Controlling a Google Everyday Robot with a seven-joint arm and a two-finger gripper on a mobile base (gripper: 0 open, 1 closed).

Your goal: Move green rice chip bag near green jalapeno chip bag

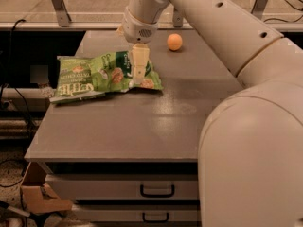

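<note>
The gripper (pixel 138 81) hangs at a tilt from the pale arm (pixel 213 18), over the far-left part of the grey table (pixel 142 126). Its cream fingers (pixel 138 63) are wide open, their tips above the crinkled surface of the green rice chip bag (pixel 113 74), right of that bag's centre. The bag lies flat on the tabletop, its rice-cake pictures facing up. At its 9 o'clock lies the green jalapeno chip bag (pixel 75 82), also flat, its white lettering upside down in this view. The two bags touch, and the rice bag's left edge seems to overlap the other bag's right edge. A small orange ball (pixel 174 42) sits at about 1 o'clock from the gripper, apart from both bags. Two drawers (pixel 157 190) with dark handles run under the table's near edge.
</note>
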